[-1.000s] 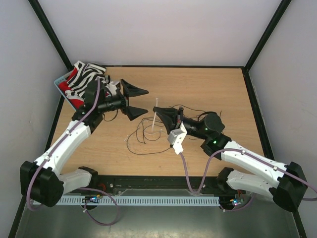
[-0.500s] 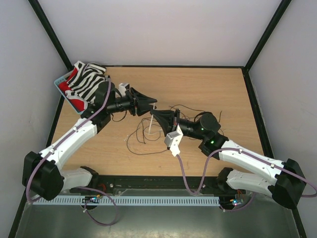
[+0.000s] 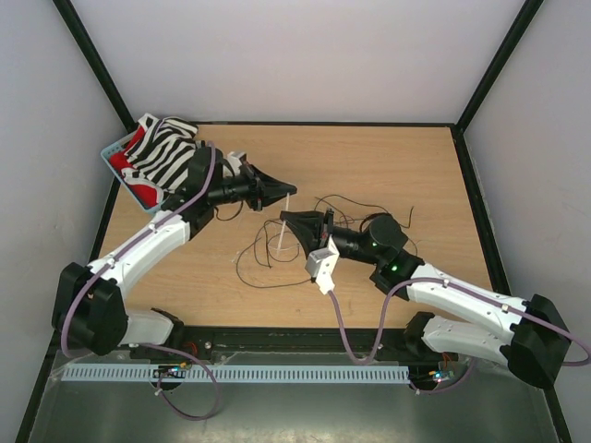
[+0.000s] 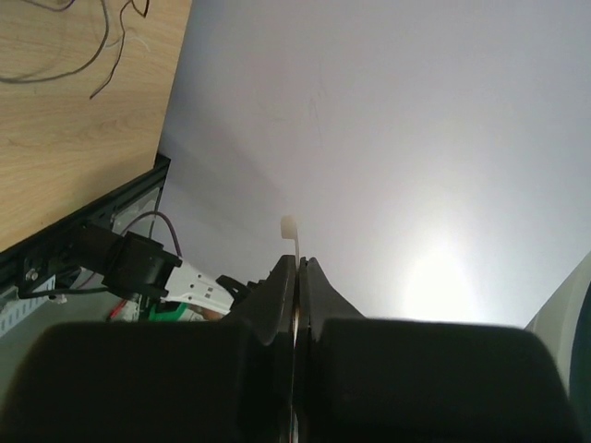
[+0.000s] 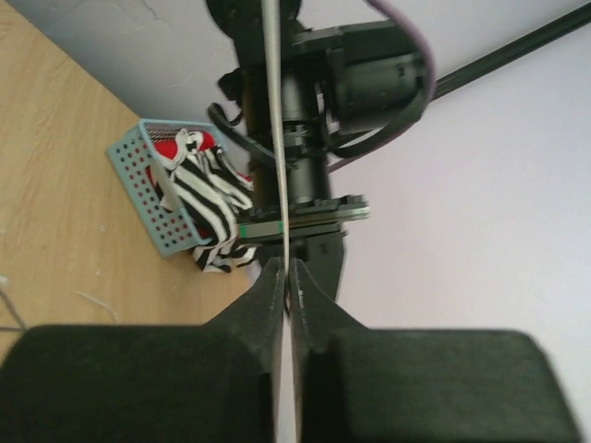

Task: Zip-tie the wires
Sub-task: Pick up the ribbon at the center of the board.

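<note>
Right arm: Your right arm reaches in from the near right corner of the table [image 3: 388, 157], forearm low, wrist turned toward the middle.
Right gripper: Your right gripper [image 3: 285, 219] is clenched. In its wrist view the fingertips [image 5: 283, 268] meet on a thin pale strip, the zip tie [image 5: 274, 138], which runs straight up out of the pinch.
Zip tie: You have it pinned at two places, one in each gripper. From above it shows as a pale sliver [image 3: 281, 236] slanting between the two sets of fingertips, its lower end in the air above the wires. It does not pass around any of them.
Wires: The wires [image 3: 261, 251] lie loose on the wood at mid-table, just left of and under your right gripper, with a dark loop toward the near edge and more strands trailing off behind your right wrist.
Left gripper: Your left gripper [image 3: 290, 190] is clamped too, just beyond the right one. In its wrist view the fingers [image 4: 297, 261] press together on the tie, whose small square head [image 4: 288, 224] pokes out past the tips.
Far left corner: A pale blue basket [image 3: 111, 148] sits there holding a black-and-white striped cloth [image 3: 166, 152] with red underneath.
</note>
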`<move>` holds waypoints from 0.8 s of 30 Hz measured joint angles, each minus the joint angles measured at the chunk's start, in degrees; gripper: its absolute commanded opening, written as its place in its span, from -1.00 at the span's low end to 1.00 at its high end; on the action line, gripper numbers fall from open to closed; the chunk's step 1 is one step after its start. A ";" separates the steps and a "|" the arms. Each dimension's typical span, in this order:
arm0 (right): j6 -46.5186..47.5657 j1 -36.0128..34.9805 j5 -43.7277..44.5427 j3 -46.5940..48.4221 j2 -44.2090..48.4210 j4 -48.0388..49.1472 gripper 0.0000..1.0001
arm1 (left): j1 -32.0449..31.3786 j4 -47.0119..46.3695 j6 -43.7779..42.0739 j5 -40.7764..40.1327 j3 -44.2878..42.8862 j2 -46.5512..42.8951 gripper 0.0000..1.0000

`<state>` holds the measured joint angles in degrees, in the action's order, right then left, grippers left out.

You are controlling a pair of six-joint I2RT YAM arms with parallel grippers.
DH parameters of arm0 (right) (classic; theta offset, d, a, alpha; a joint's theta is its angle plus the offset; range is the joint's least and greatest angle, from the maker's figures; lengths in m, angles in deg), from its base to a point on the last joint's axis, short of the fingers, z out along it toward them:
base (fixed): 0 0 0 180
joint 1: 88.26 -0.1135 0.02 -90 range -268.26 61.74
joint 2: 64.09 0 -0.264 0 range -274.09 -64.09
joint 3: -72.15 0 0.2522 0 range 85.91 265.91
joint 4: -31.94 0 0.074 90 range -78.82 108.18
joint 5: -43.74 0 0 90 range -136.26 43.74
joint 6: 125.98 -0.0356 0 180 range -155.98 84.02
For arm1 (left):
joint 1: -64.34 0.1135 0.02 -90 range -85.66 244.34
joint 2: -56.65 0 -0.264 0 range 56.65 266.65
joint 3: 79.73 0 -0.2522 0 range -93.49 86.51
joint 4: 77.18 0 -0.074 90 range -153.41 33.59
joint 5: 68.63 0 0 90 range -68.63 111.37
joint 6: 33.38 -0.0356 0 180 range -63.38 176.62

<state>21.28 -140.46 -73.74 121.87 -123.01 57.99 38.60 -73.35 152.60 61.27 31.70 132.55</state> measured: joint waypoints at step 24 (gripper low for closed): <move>-38.01 -0.02 25.42 -10.73 17.22 -12.00 1.00 | 6.60 -14.56 -40.74 -1.53 -29.22 33.57 -1.00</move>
<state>-16.73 -140.49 -48.32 111.14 -105.78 45.99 45.21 -87.91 111.86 59.74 2.48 166.12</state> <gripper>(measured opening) 0.995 0.004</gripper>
